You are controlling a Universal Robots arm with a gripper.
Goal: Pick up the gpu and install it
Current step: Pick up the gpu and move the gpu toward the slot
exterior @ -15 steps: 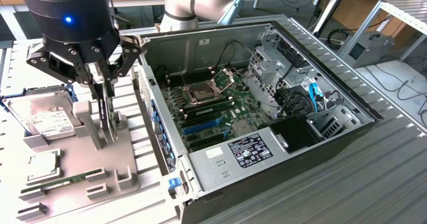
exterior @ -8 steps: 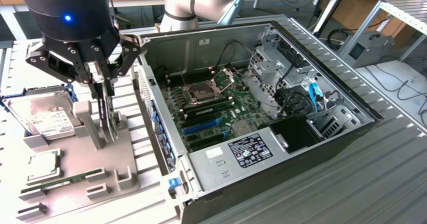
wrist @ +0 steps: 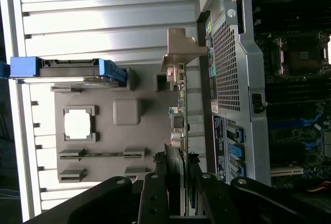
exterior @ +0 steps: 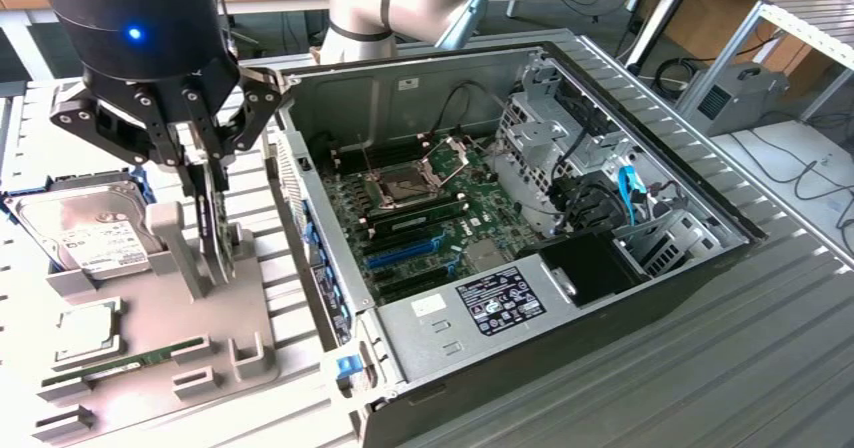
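Note:
The gpu [exterior: 216,230] stands on edge over the grey holder tray [exterior: 160,318], to the exterior view's left of the open computer case [exterior: 694,258]. In the wrist view the gpu [wrist: 179,113] shows edge-on, a thin green board with its silver end bracket [wrist: 181,48] at the far end. My gripper [exterior: 211,218] comes straight down over it. Its black fingers [wrist: 155,193] press on both faces of the card, so the gripper [wrist: 178,175] is shut on it. I cannot tell whether the card has left its slot in the tray.
On the tray lie a hard drive [exterior: 87,233], a processor chip [exterior: 87,328] and a long memory stick [exterior: 127,360]. The case's motherboard [exterior: 427,208] lies exposed, with blue expansion slots [exterior: 400,255]. The case's perforated rear wall [wrist: 227,69] stands close beside the card.

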